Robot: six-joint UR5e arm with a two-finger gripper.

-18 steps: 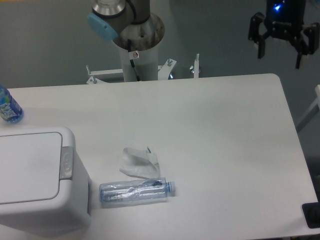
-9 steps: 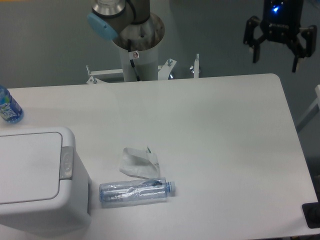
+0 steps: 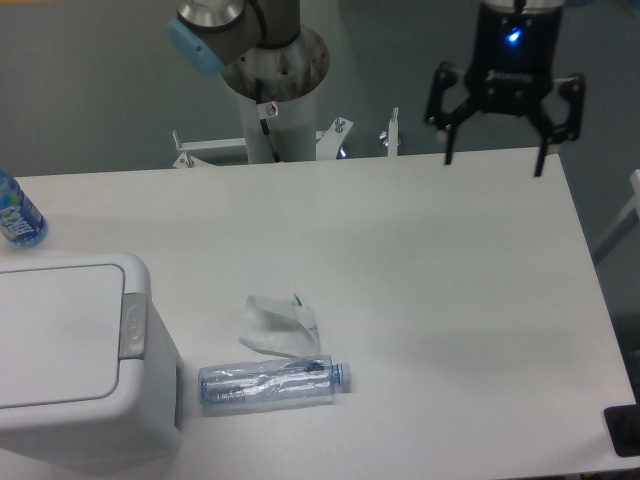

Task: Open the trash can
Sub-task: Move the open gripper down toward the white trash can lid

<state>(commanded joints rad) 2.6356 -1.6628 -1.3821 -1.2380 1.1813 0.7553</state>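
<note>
Now the gripper (image 3: 494, 166), jaws wide, has shifted left; trash can (image 3: 75, 355) remains closed.

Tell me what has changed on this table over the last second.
Only the pincer moved: it travelled left from the far right corner and came lower in the picture, jaws spread and empty. It took hold of nothing. The trash can stays shut, and the clear bottle, the crumpled wrapper and the blue bottle lie as before.
</note>
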